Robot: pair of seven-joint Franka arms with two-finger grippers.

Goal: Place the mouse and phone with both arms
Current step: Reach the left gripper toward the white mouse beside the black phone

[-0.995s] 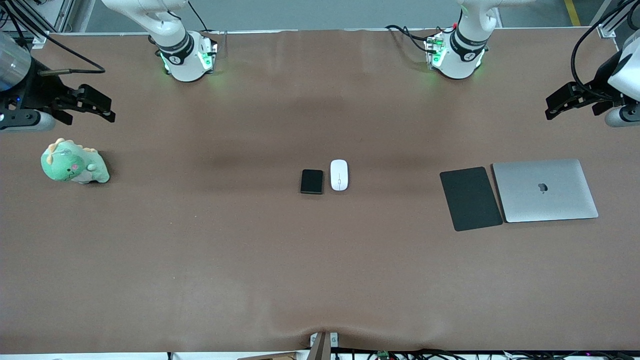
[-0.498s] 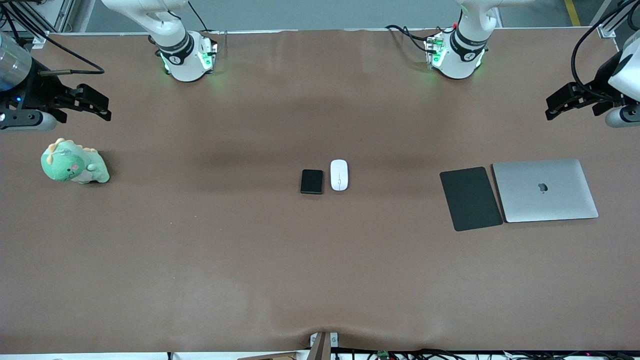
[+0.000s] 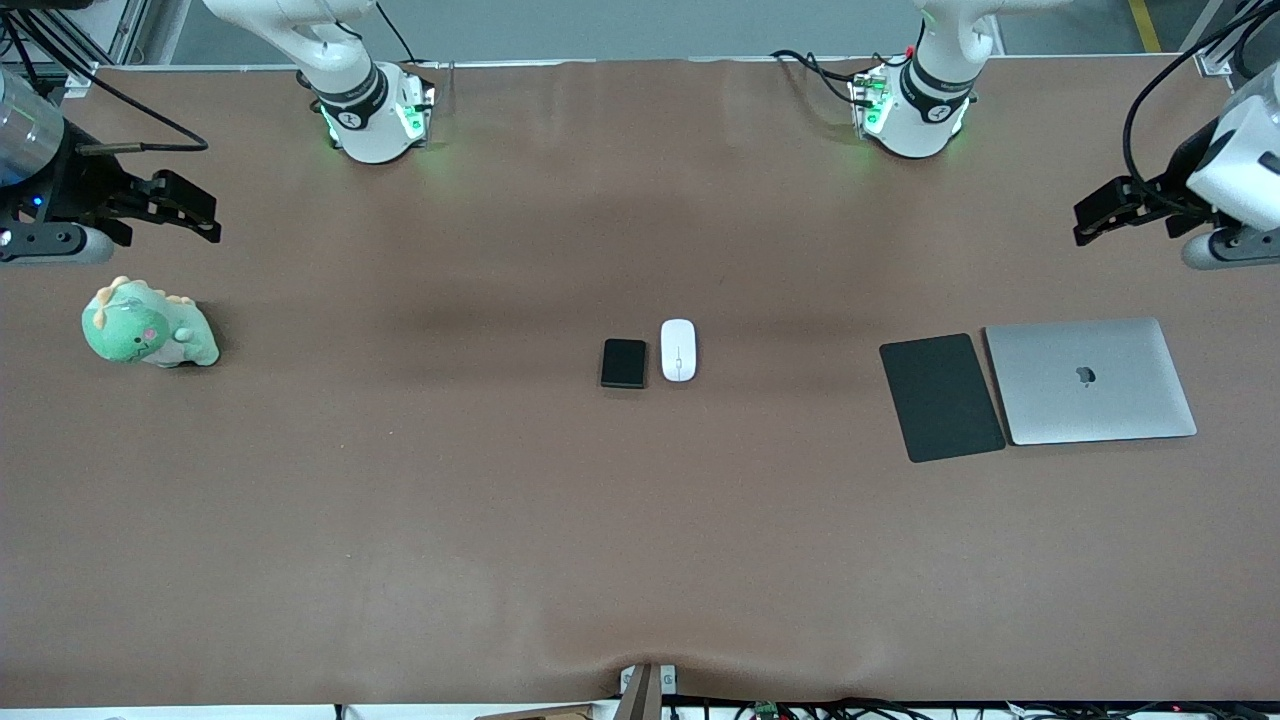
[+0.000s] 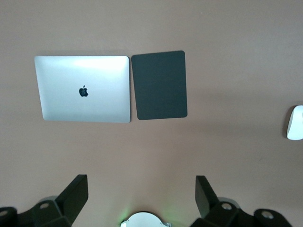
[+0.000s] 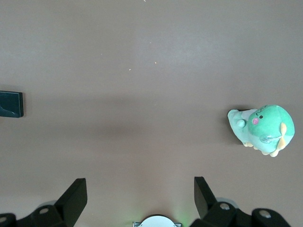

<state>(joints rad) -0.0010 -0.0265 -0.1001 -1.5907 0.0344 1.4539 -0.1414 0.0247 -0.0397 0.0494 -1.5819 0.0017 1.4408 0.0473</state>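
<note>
The white oval mouse (image 3: 678, 350) and the small glossy black phone (image 3: 624, 363) lie side by side at the table's middle, the mouse toward the left arm's end. The mouse's edge shows in the left wrist view (image 4: 295, 123); the phone's end shows in the right wrist view (image 5: 10, 104). My left gripper (image 3: 1095, 216) is open and empty, up over the table at the left arm's end, above the laptop's area. My right gripper (image 3: 190, 213) is open and empty, up over the table at the right arm's end, above the plush toy.
A large matte black pad (image 3: 941, 396) lies beside a closed silver laptop (image 3: 1090, 380) at the left arm's end. A green plush dinosaur (image 3: 147, 326) sits at the right arm's end. Both arm bases (image 3: 372, 110) stand along the table's edge farthest from the front camera.
My left gripper has shifted a little toward the table's middle. My right gripper has drawn back slightly toward its end of the table. Mouse and phone have not moved.
</note>
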